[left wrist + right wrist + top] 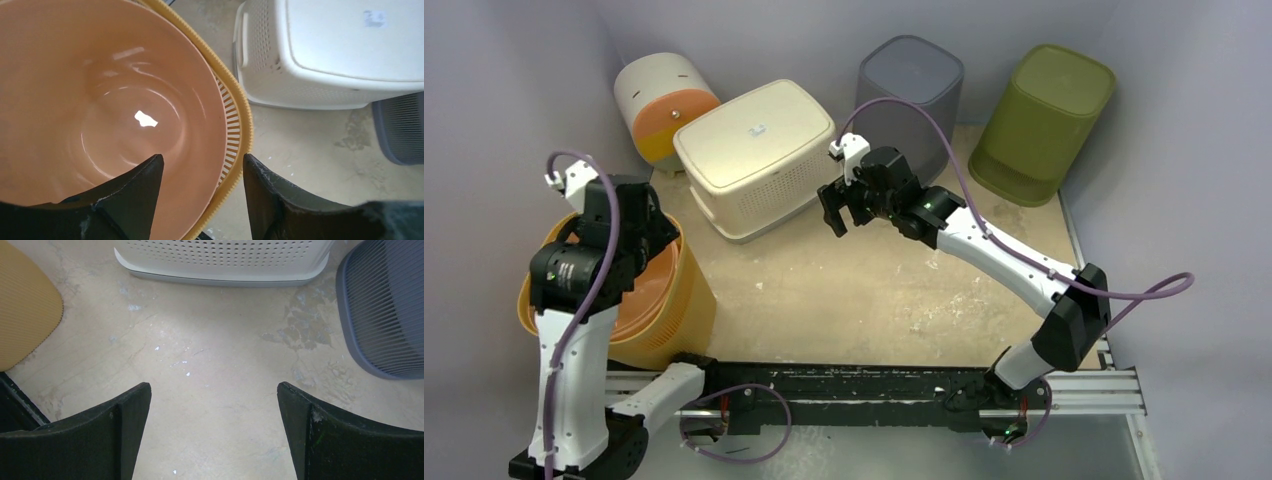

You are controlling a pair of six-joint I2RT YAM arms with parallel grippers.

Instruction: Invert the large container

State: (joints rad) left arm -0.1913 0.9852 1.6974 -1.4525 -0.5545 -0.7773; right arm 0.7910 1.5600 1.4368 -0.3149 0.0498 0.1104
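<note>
The large container (679, 300) is a yellow ribbed basket with a smooth orange bowl inside, standing upright at the left of the table. My left gripper (202, 157) hangs over its right rim (242, 115), jaws apart. One finger (137, 192) is inside over the orange wall and the other finger (272, 197) is outside over the table, neither touching the rim. From above, the left wrist (609, 235) covers the basket's mouth. My right gripper (836, 205) is open over bare table in the middle, its gap (214, 385) holding nothing.
A cream perforated basket (754, 150) lies upside down at the back centre. A grey bin (909, 85) and a green bin (1044, 120) stand upside down to the right of it. A white and orange container (664, 105) lies at the back left. The arms' rail (874, 385) runs along the front.
</note>
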